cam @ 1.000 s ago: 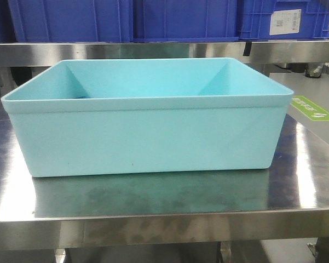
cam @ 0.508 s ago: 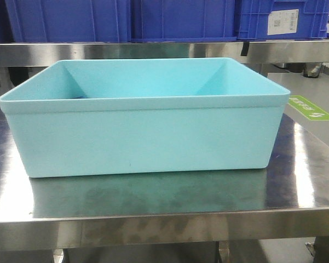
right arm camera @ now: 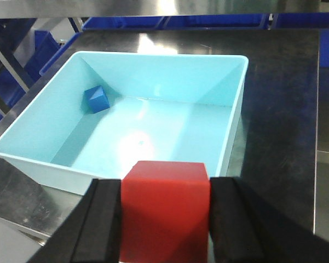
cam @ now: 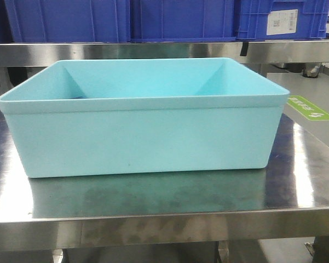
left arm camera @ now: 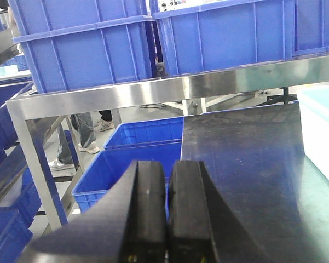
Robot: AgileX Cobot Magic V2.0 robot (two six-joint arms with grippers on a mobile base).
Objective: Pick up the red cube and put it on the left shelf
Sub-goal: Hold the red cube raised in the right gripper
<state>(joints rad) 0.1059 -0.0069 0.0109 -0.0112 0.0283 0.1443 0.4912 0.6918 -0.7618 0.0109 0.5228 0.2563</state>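
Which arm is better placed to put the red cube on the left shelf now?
Right. The right claw is shut on the red cube, held out of the light blue bin. The left claw is shut and empty, though it faces the shelf.

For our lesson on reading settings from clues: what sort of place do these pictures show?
Probably a warehouse or factory floor: big blue crates on a steel rack, a steel work table, and a green floor marking.

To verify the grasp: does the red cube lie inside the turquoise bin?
No, the red cube sits clamped in the right pincer, and the turquoise bin holds only a blue cube.
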